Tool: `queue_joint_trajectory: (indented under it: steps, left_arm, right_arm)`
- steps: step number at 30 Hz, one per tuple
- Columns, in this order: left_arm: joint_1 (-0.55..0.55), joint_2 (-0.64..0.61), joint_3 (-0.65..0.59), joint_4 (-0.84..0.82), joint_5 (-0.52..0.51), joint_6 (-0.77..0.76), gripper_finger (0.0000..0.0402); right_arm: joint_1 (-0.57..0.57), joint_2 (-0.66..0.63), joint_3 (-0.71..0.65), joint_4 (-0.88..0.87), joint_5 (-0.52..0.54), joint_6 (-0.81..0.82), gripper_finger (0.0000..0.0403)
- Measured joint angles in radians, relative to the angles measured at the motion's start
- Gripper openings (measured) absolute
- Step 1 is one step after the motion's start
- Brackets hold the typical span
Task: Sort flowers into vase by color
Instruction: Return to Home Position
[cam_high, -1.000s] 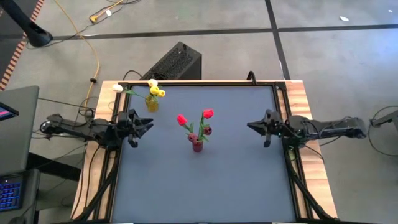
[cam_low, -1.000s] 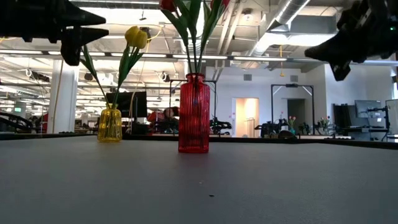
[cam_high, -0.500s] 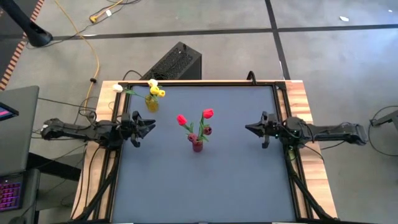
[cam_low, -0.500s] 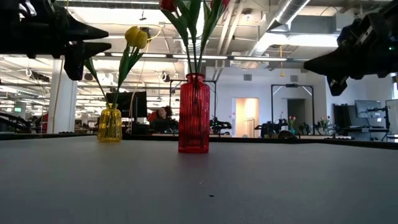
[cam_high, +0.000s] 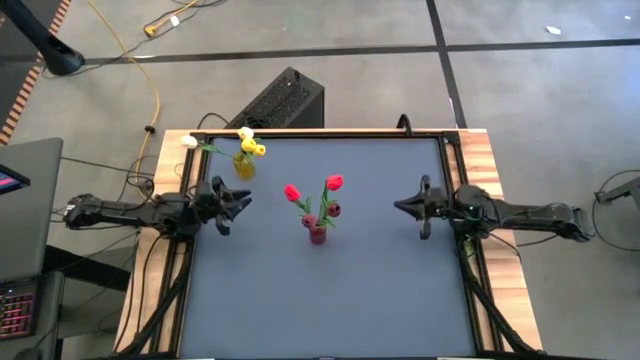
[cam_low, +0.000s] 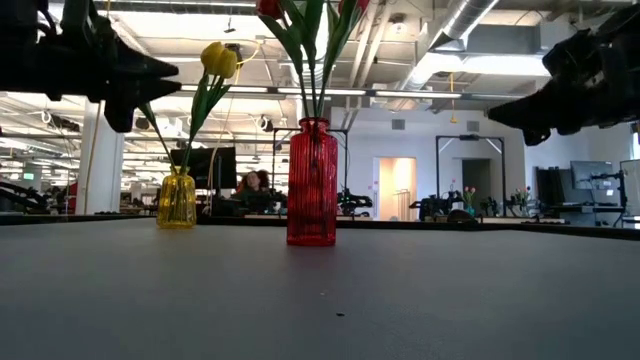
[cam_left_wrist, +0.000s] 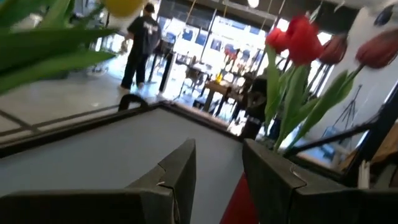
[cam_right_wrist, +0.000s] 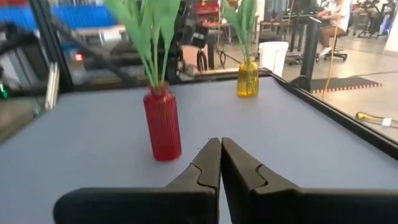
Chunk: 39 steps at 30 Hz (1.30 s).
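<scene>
A red ribbed vase (cam_high: 317, 233) stands mid-table on its base and holds red and dark maroon tulips (cam_high: 334, 183) on green stems. A small yellow vase (cam_high: 244, 165) at the far left holds yellow tulips (cam_high: 253, 148) and cream-white ones (cam_high: 189, 142). My left gripper (cam_high: 238, 205) hovers left of the red vase, open, with nothing between its fingers (cam_left_wrist: 177, 171). My right gripper (cam_high: 400, 207) hovers right of the red vase, shut and empty (cam_right_wrist: 221, 149). Both point level toward the table's middle, well above the top (cam_low: 170, 75) (cam_low: 495, 108).
A black frame rail (cam_high: 455, 160) runs around the grey mat, with wooden strips outside it. A black box (cam_high: 280, 100) sits on the floor beyond the far edge. Open mat lies near the front edge (cam_high: 320, 310). People show in the room behind (cam_left_wrist: 142, 43).
Both grippers have come down a little above the table and swung slightly toward the near edge. My right gripper has rolled about its own line. The vases and flowers have stayed where they were.
</scene>
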Motion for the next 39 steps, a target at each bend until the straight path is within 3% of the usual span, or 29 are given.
queue_joint_trajectory:
  steps: [8,12,39]
  left_arm:
    - [0.0,0.0,0.0,-0.209,-0.092,0.006,0.0119]
    - [0.0,0.006,-0.001,-0.207,-0.106,-0.056,0.0119]
    - [0.0,0.006,-0.002,-0.208,-0.103,0.028,0.0119]
  right_arm:
    - [0.0,0.0,-0.001,-0.115,0.001,-0.092,0.0053]
    - [0.0,0.0,-0.001,-0.123,0.003,-0.093,0.0054]
    - [0.0,0.0,-0.002,-0.131,0.011,-0.11,0.0056]
